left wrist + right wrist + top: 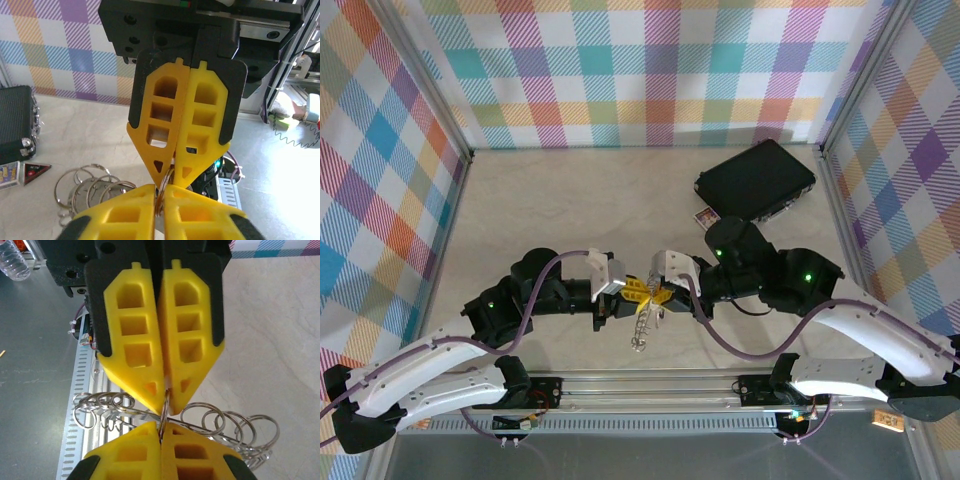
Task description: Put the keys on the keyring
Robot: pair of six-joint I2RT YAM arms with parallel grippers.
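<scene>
1. Over the near middle of the table [550,200], I see both arms reaching inward so that the left gripper [632,290] and the right gripper [660,294] meet tip to tip.
2. Left gripper: yellow fingers pressed together, nipping one ring of the keyring [640,328] at the very tips.
3. Right gripper: likewise closed. As far as the wrist views let me judge, it pinches the same ring from the opposite side.
4. Keyring: held up off the table between the two sets of fingertips. A thin strand of linked silver rings hangs from the pinch point toward the rail [650,385]. In the right wrist view the loops fan out to both sides just below the tips.
5. Surface: pale beige with faint marbling, matte, with soft shadow under the arms.
6. Toward the far right corner a black case [755,180] lies flat. A small printed card [703,217] sits just beside its near-left corner. The left wrist view shows a small red-and-black triangular tag [35,172] next to the card.
7. Room: wall panels [650,70] in a bright multicolour plaid close off the left, back and right sides.
8. Near edge: the slotted rail carries both arm bases. Beyond it is a grey floor [35,330] with a clear bottle [11,262] on it.
</scene>
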